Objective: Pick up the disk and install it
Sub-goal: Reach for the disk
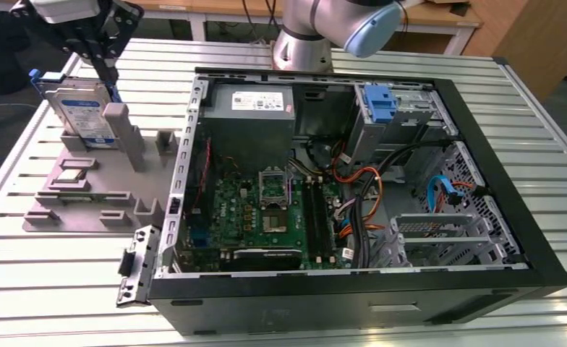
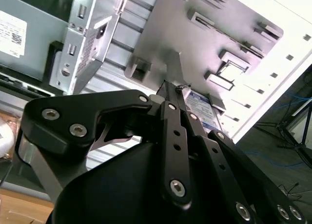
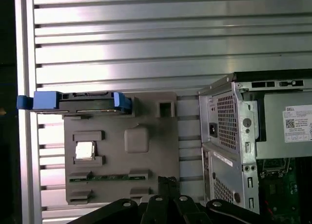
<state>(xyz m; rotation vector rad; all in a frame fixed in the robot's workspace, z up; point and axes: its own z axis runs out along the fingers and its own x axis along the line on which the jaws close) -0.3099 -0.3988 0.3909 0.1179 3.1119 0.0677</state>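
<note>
Disk (image 1: 79,112) stood upright on edge in the grey fixture (image 1: 83,211), outside the open case (image 1: 476,238), on the exterior view's left. Gripper (image 1: 106,70) hovered above it, 2 fingers pinched together, holding nothing (apparently no contact). Disk's thin top edge faced the fingertips.

Slatted metal table (image 1: 32,289): two items.
You have a grey fixture plate (image 1: 90,210) below the gripper (image 1: 108,76), with an open computer case (image 1: 361,303) beside it.

The arm (image 1: 314,29) stretches toward the exterior view's left, with its claw (image 1: 108,72) pointing down. In the second wrist view, its 2 fingers (image 2: 171,121) are pressed together, gripping nothing.
</note>
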